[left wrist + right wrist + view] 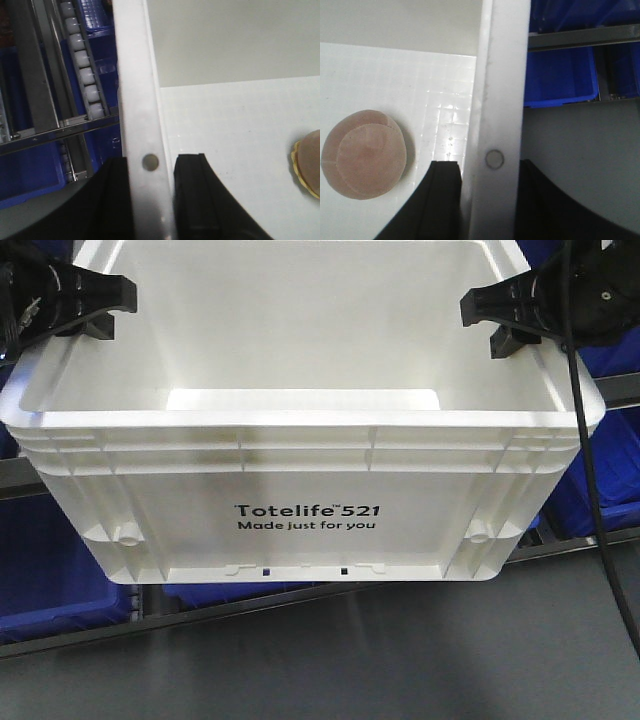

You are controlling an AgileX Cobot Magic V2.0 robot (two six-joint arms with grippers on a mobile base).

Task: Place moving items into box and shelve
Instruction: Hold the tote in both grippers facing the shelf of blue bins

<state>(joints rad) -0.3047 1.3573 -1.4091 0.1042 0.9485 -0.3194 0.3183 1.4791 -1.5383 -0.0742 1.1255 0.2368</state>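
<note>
Blue bins (40, 580) and grey shelf rails (45, 135) stand behind; the box (310, 490) hangs before them, roughly level; a pinkish ball (362, 154) lies on its floor near my right side, a second ball (309, 162) just showing at the left view's edge; my left gripper (151, 161) and right gripper (487, 161) each pinch a side rim, fingers closed either side of the wall; I judge both arms must advance together at equal height, lest the rim slip.

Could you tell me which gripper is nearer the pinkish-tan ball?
Right: the right gripper clamps the crate rim just beside the ball; the left gripper clamps the opposite rim.
</note>
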